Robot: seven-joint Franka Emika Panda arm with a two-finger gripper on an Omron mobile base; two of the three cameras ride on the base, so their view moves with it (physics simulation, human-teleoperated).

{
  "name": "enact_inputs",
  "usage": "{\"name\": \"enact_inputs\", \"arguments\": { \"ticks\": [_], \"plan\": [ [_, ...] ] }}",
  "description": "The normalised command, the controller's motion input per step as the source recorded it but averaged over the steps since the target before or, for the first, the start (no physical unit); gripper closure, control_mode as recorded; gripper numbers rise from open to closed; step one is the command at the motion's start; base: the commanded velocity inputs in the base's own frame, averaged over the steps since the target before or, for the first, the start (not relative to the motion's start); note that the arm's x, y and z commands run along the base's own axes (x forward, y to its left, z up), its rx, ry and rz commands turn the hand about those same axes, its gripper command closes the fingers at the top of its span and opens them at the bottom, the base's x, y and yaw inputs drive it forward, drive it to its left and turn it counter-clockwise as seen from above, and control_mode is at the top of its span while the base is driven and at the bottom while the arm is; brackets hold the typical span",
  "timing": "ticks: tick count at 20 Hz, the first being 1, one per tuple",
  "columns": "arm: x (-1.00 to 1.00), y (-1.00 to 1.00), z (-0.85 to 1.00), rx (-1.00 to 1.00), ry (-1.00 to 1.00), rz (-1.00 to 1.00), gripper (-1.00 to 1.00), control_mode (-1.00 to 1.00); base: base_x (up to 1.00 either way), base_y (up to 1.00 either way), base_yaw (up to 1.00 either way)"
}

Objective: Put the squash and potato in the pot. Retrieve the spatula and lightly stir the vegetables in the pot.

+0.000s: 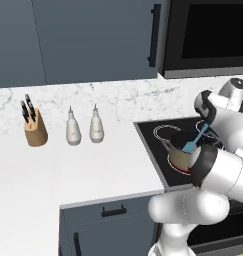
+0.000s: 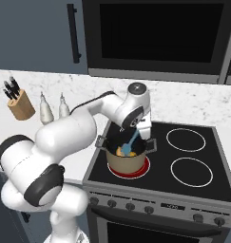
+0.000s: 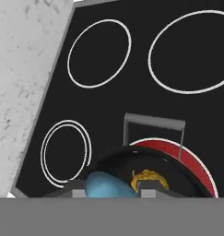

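Note:
The pot (image 2: 127,163) stands on the glowing red front-left burner (image 2: 144,167) of the stove; it also shows as beige sides (image 1: 179,158) and as a black inside (image 3: 127,163). My gripper (image 2: 138,127) hangs over it, shut on the light blue spatula (image 2: 131,142), whose blade dips into the pot (image 1: 189,146). Close up, the spatula (image 3: 105,186) sits between the fingertips (image 3: 148,193). The lumpy golden squash (image 3: 149,179) lies on the pot's floor beside the blade. The potato is hidden; a yellow-orange patch in the pot in the right base view is too small to tell apart.
The pot's far handle (image 3: 154,122) points toward the other burners (image 2: 186,139). Left of the stove, on the white counter (image 1: 68,170), stand a knife block (image 1: 35,128) and two white bottles (image 1: 73,130). A dark microwave (image 2: 155,38) hangs above the stove.

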Motion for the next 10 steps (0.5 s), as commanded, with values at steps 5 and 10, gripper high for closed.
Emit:
{"name": "enact_inputs", "arguments": {
  "ticks": [5,10],
  "plan": [
    [-0.21,0.24,0.46,0.00,-0.29,-0.11,1.00,-1.00,0.00,0.00,0.00],
    [-0.38,0.03,0.04,-0.12,-0.15,-0.15,1.00,-1.00,0.00,0.00,0.00]
  ]
}}
